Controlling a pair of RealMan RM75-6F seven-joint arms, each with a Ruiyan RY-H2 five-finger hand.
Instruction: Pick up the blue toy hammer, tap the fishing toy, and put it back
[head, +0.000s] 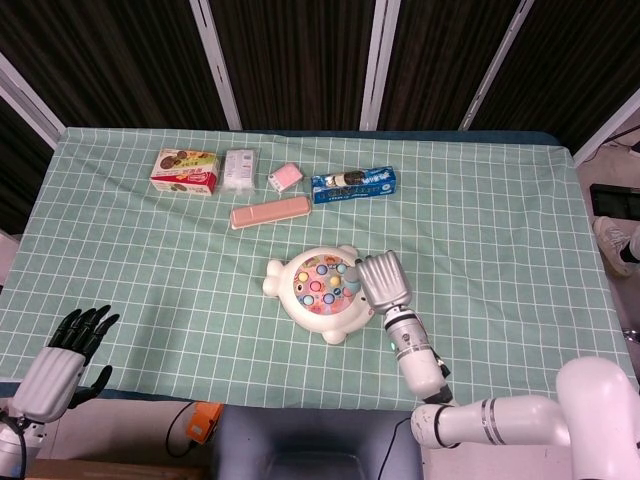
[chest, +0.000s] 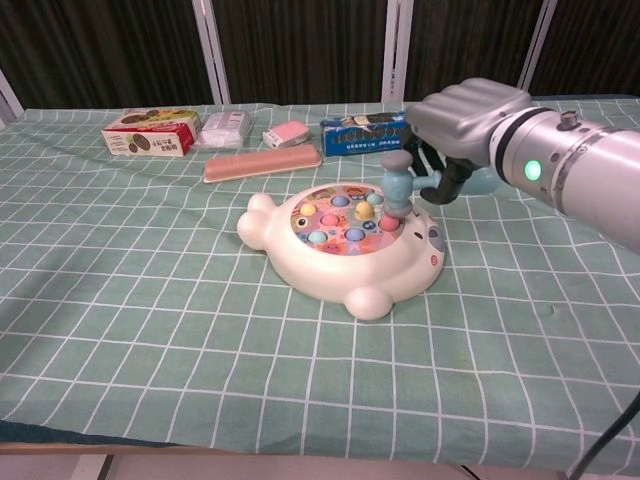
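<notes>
Fingers (chest: 447, 176) of the right hand (chest: 470, 118) are clamping the handle of the blue toy hammer (chest: 398, 185), whose rounded head is resting on, or just above, the coloured top of the fishing toy (chest: 345, 250); contact cannot be told for certain. The pick-up is judged done and the tapping is under way; putting the hammer back on the table (chest: 150, 300) is what is left.

Hammer and toy both look like smooth moulded plastic: the hammer pale blue with a drum-shaped head, the toy a cream, rounded animal body with stubby feet and a disc of small bright fish pegs set in its top. The hand's shell is glossy grey, its forearm white with a green light.

Farther out, a green checked cloth is covering the table, lying slightly rumpled. Along the far side are sitting a snack box (head: 184, 171), a pink case (head: 269, 213) and a blue box (head: 353, 184). The left hand (head: 66, 361) is hanging off the near edge, dark fingers apart and holding nothing.
</notes>
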